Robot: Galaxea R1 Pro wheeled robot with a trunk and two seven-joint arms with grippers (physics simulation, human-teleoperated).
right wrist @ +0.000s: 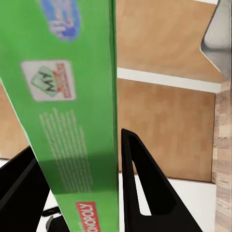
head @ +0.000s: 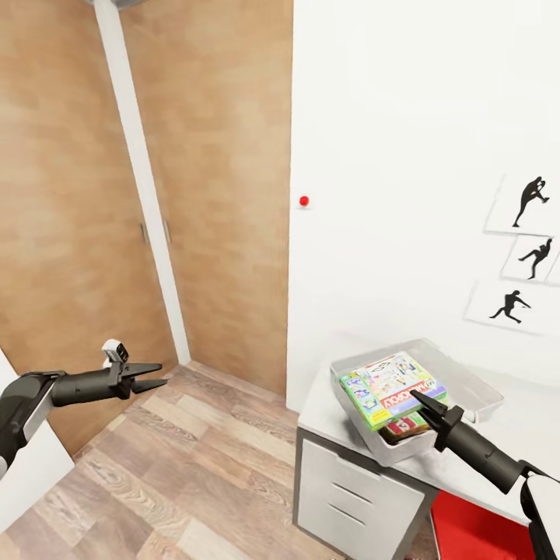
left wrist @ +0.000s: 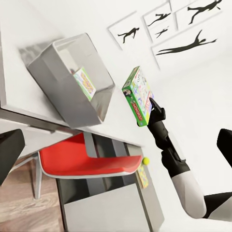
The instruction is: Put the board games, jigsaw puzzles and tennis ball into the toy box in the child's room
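In the head view, the right hand (head: 420, 400) gripped the multicoloured printed cardboard board game (head: 390, 387) above the pale grey semi-clear toy box (head: 474, 389), which sat at the end of the pale grey counter (head: 327, 416). The left hand (head: 152, 376) hung open, well apart from the toy box.

The left wrist view showed the small yellow-green tennis ball (left wrist: 146, 160) on the counter beyond the toy box.

In the right wrist view, black fingers (right wrist: 145, 193) clamped the game's green edge.

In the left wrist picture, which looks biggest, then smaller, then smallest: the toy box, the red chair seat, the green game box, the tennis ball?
Largest to smallest, as they look there:
1. toy box.
2. red chair seat.
3. green game box, held in the right gripper.
4. tennis ball, tiny and farther away.
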